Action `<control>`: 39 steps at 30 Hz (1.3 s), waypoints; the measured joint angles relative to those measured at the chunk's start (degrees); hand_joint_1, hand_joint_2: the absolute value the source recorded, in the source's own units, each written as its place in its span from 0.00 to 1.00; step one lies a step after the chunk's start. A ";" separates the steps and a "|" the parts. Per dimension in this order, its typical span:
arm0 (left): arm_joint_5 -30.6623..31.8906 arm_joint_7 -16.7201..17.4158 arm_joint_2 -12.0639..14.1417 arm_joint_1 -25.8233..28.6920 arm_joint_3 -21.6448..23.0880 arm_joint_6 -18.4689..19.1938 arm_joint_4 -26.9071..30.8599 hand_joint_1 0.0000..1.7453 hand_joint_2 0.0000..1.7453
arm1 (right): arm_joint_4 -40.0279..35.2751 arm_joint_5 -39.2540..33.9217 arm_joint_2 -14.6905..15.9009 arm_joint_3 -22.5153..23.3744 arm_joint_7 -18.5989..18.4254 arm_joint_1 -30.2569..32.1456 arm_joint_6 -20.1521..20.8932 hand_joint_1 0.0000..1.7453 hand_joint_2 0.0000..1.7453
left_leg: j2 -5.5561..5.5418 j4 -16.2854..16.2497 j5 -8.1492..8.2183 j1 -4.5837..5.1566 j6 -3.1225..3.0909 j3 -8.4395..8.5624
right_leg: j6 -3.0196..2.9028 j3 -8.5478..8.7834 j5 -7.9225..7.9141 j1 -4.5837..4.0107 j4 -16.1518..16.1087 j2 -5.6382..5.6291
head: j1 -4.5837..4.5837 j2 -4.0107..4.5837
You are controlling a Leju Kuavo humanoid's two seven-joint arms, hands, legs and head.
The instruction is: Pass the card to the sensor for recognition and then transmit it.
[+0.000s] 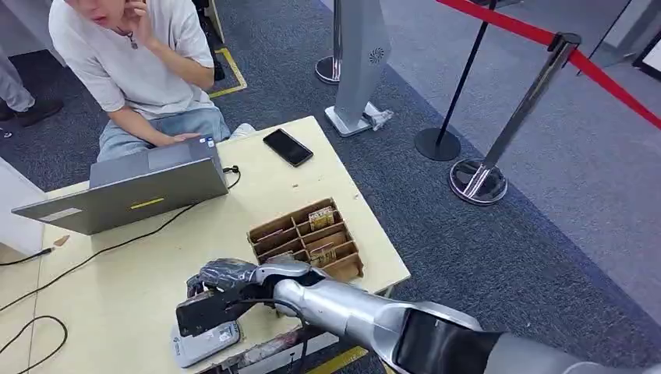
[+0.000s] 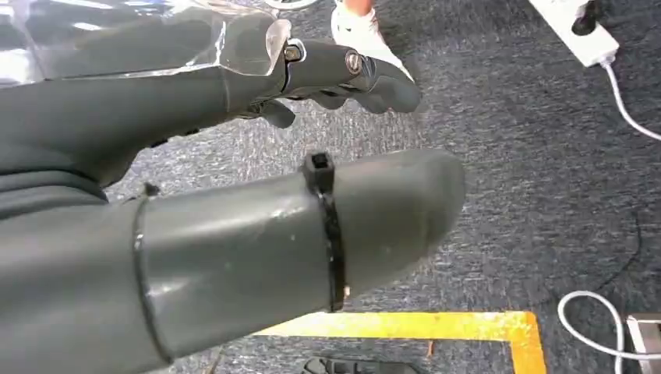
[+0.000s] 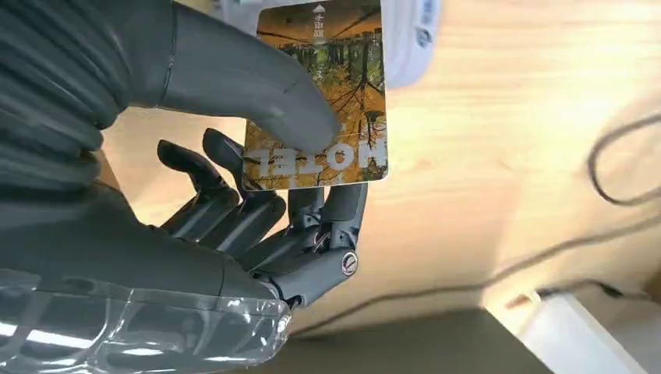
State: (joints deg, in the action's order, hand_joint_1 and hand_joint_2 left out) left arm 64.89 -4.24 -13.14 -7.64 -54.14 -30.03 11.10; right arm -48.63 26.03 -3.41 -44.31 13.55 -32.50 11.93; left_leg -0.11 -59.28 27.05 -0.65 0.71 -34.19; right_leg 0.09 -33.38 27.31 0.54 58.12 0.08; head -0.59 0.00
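Observation:
My right hand (image 1: 226,280) reaches across the front of the table and pinches a card (image 1: 206,313) between thumb and fingers. The card hangs just above a flat white-grey sensor (image 1: 204,343) near the table's front edge. In the right wrist view the card (image 3: 327,101) shows an autumn-tree picture; the thumb (image 3: 257,93) presses on its face, the fingers (image 3: 312,226) lie behind it, and its far end overlaps the sensor (image 3: 409,39). My left hand (image 2: 234,226) hangs over dark carpet, holding nothing, thumb and fingers apart.
A cardboard divider box (image 1: 308,238) with several cards stands right of my hand. A laptop (image 1: 132,187) with cables, a black phone (image 1: 288,146) and a seated person (image 1: 132,62) are at the far side. Stanchions (image 1: 475,179) stand on the carpet to the right.

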 joint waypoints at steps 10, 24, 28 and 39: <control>-0.48 4.68 0.85 -0.84 0.24 2.77 0.00 0.00 0.00 | 4.09 3.37 -1.73 -4.22 -4.54 -2.41 -0.13 1.00 1.00 | 0.01 0.00 0.00 0.00 0.00 0.01 | 0.00 0.00 0.00 0.00 0.00 -0.01 | 0.00 0.00; -0.72 5.35 0.57 -0.93 0.24 2.60 0.00 0.00 0.00 | 6.62 10.51 -2.56 -8.70 -10.03 -3.30 -7.26 1.00 1.00 | 0.01 0.00 0.00 0.00 0.00 0.02 | 0.00 0.00 0.00 0.00 0.00 -0.01 | 0.02 0.00; -1.77 5.88 0.37 -1.05 0.24 2.16 0.00 0.00 0.00 | 7.62 12.41 -3.34 -9.99 -10.79 -3.39 -9.40 1.00 1.00 | 0.01 0.00 0.00 0.00 0.00 0.02 | 0.00 -0.01 0.00 0.00 0.00 -0.01 | 0.02 0.00; -3.13 6.38 -0.46 -1.61 0.20 1.05 0.00 0.00 0.00 | 9.90 13.03 -5.48 -11.36 -10.64 -3.52 -10.51 1.00 1.00 | 0.02 0.00 0.00 0.00 0.00 0.02 | 0.00 0.00 0.00 0.00 0.00 -0.02 | 0.02 0.00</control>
State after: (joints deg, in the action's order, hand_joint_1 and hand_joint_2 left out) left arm 61.77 2.14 -13.59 -9.25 -53.94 -28.98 11.10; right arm -38.73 39.06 -8.89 -55.67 2.91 -36.02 1.42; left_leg -0.09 -59.28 27.05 -0.65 0.72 -34.17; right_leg 0.09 -33.38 27.30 0.54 58.12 0.06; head -0.57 0.00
